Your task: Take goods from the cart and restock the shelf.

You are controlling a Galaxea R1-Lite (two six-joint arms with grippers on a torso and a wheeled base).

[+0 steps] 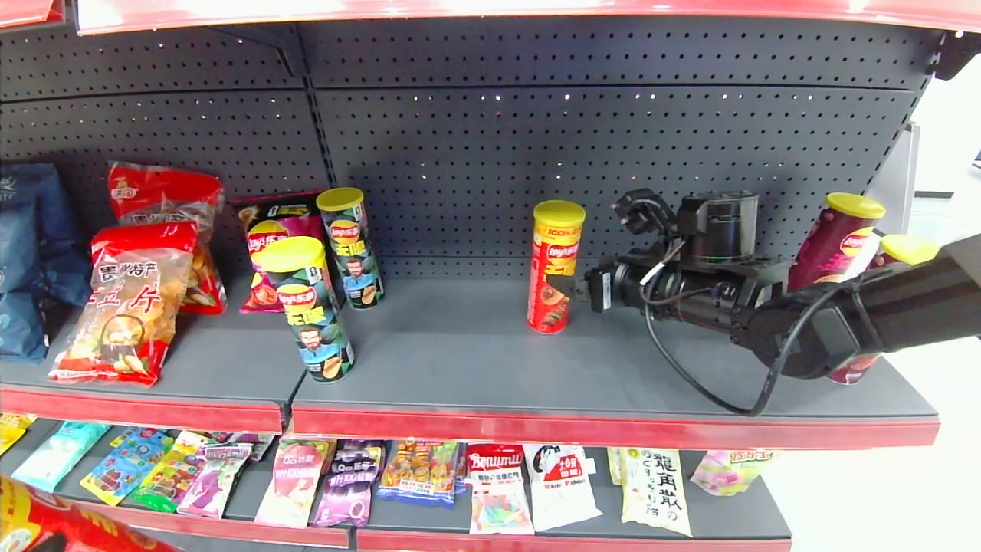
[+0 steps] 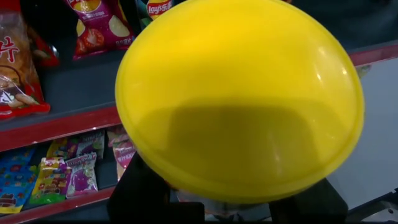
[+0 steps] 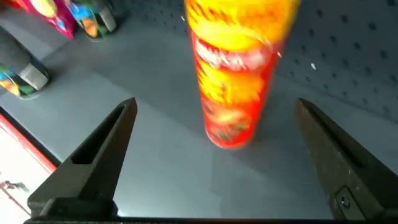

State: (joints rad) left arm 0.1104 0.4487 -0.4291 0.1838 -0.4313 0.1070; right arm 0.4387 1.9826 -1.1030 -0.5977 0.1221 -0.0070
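Note:
A red chip can [image 1: 553,267] with a yellow lid stands upright in the middle of the grey shelf [image 1: 475,368]. My right gripper [image 1: 575,287] comes in from the right at the can's mid-height, open. In the right wrist view the red chip can [image 3: 233,81] stands just beyond the right gripper [image 3: 214,106], its two dark fingers [image 3: 93,162] spread to either side without touching it. In the left wrist view, a can's yellow lid [image 2: 239,99] sits right against the camera, and the dark left gripper [image 2: 227,208] beneath it is shut on that can.
Two green chip cans [image 1: 314,310] [image 1: 351,247] stand left of centre, with snack bags [image 1: 126,303] further left. A maroon can [image 1: 831,244] and another yellow-lidded can [image 1: 908,249] stand behind my right arm. Bare shelf lies in front of the red can. Packets [image 1: 490,483] fill the lower shelf.

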